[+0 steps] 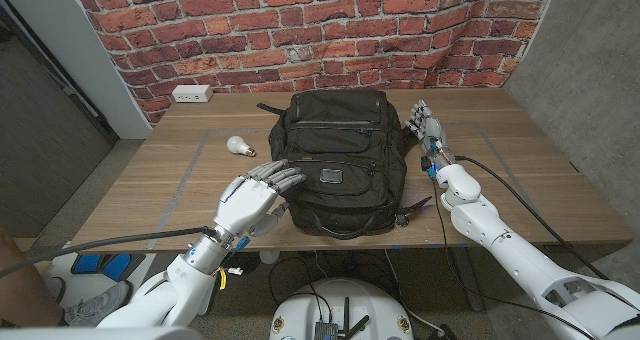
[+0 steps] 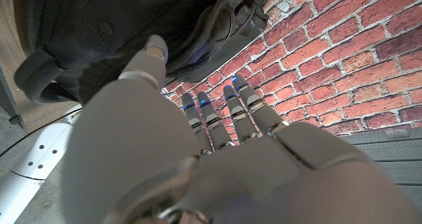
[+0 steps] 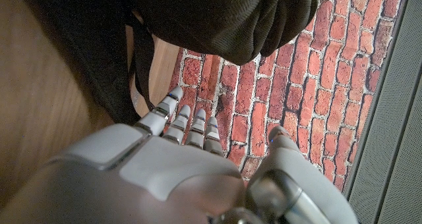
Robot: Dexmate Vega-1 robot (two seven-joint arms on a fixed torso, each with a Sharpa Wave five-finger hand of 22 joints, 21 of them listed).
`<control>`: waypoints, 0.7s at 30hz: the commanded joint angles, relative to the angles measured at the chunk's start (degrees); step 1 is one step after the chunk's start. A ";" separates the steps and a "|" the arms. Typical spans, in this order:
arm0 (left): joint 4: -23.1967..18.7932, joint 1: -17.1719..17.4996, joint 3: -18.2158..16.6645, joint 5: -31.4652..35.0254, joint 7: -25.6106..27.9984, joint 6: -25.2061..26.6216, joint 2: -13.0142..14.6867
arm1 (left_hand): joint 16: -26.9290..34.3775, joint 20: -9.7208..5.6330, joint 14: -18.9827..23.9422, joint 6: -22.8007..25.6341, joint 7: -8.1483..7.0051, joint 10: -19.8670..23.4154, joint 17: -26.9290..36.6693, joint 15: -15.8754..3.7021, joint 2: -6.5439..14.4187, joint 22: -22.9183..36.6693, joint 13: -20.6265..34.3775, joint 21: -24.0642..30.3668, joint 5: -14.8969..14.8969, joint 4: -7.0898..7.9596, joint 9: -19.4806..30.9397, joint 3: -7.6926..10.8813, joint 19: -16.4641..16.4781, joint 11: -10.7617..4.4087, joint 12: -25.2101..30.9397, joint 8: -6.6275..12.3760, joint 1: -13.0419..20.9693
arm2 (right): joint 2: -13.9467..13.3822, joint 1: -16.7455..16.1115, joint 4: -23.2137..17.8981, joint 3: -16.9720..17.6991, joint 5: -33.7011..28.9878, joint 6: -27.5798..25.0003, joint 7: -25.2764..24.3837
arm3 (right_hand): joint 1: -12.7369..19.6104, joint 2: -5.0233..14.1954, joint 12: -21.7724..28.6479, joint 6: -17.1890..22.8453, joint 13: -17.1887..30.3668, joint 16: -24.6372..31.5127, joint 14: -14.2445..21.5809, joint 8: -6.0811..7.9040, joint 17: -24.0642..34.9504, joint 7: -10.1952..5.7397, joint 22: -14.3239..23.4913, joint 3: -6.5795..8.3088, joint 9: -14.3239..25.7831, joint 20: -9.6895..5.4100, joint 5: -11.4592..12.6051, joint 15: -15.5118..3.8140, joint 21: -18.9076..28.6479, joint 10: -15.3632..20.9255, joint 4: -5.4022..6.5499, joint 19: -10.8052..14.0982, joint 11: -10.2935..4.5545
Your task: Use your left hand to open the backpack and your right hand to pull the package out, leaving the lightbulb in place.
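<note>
Head view: the black backpack [image 1: 339, 160] lies flat at the middle of the wooden counter [image 1: 520, 170], its carry handle toward my near edge and its bottom toward the brick wall [image 1: 300, 20]. I see the lightbulb [image 1: 238, 146] lying on the counter just beside the backpack's left side, outside the bag; the package is not something I can make out. My left robot hand [image 1: 256, 197] reaches over the backpack's near left corner with fingers extended and slightly spread, the fingertips [image 1: 290, 174] clear of the fabric; it holds nothing. In the left wrist view the same left robot hand [image 2: 211, 151] shows its thumb tip against the dark backpack [image 2: 132, 26], the other fingers straight and apart. My right robot hand [image 1: 428, 132] stands beside the backpack's right side, fingers pointing toward the wall, apart and empty; whether it touches the bag I cannot tell. In the right wrist view the right robot hand [image 3: 184, 165] has its fingers extended near the backpack [image 3: 224, 16], gripping nothing. A white power strip [image 1: 191, 94] sits at the counter's far left edge.
</note>
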 commanded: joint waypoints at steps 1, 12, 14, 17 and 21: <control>1.16 -2.98 5.29 -1.21 2.22 4.87 2.95 | 0.43 -9.76 0.69 0.95 -0.20 0.56 0.15 -10.25 -0.08 0.06 0.22 0.27 0.62 -0.17 0.35 -0.24 0.57 -0.09 0.11 0.50 0.92 | 0.70 0.91 2.01 -0.06 0.22 1.19 0.96 | -0.04 2.22 0.56 -0.16 -0.08 0.37 0.13 0.32 0.00 0.12 0.10 0.21 0.15 -0.43 -0.06 -1.16 -0.15 0.55 -0.40 0.56 -0.15; 1.76 -6.31 8.87 -2.92 4.05 6.80 4.44 | 0.76 -9.73 3.50 4.75 -0.11 4.28 0.30 -10.45 1.48 0.17 0.23 0.56 0.71 0.00 0.37 -0.98 2.17 -0.04 0.53 0.98 2.95 | 1.03 1.28 2.99 -0.14 0.46 1.60 1.59 | -0.13 2.28 0.56 -0.13 -0.08 0.39 0.16 0.34 -0.10 0.13 0.10 0.29 0.15 -0.46 -0.05 -1.19 -0.24 0.56 -0.35 0.63 -0.11; 1.75 -6.68 9.30 -3.20 4.05 7.25 4.71 | 0.78 -9.73 3.96 5.63 -0.24 4.83 0.30 -10.46 1.66 0.19 0.22 0.61 0.70 0.02 0.37 -1.15 2.45 -0.06 0.54 1.13 3.18 | 1.06 1.29 3.10 -0.12 0.52 1.63 1.61 | -0.15 2.28 0.56 -0.09 -0.08 0.39 0.16 0.35 -0.10 0.17 0.10 0.28 0.15 -0.47 -0.05 -1.18 -0.24 0.56 -0.33 0.64 -0.14; 1.58 -7.04 9.81 -3.52 4.02 7.98 5.10 | 0.93 -9.67 5.23 6.77 -0.27 5.81 0.36 -10.53 2.14 0.23 0.22 0.79 0.69 0.05 0.38 -1.47 3.18 -0.19 0.50 1.14 3.66 | 1.06 1.39 3.33 -0.14 0.59 1.78 1.92 | -0.20 2.29 0.55 -0.11 -0.08 0.42 0.19 0.34 -0.11 0.18 0.10 0.29 0.15 -0.47 -0.05 -1.18 -0.27 0.55 -0.30 0.64 -0.15; 1.27 -7.53 10.45 -3.71 3.76 8.71 5.76 | 0.99 -9.69 6.59 8.65 -0.47 7.48 0.39 -10.63 2.52 0.28 0.23 0.96 0.66 0.06 0.39 -1.98 4.02 -0.11 0.60 1.31 4.16 | 1.39 1.78 4.27 -0.17 0.74 2.17 2.35 | -0.24 2.30 0.56 -0.12 -0.08 0.43 0.19 0.34 -0.12 0.19 0.10 0.29 0.15 -0.45 -0.05 -1.20 -0.28 0.58 -0.27 0.68 -0.10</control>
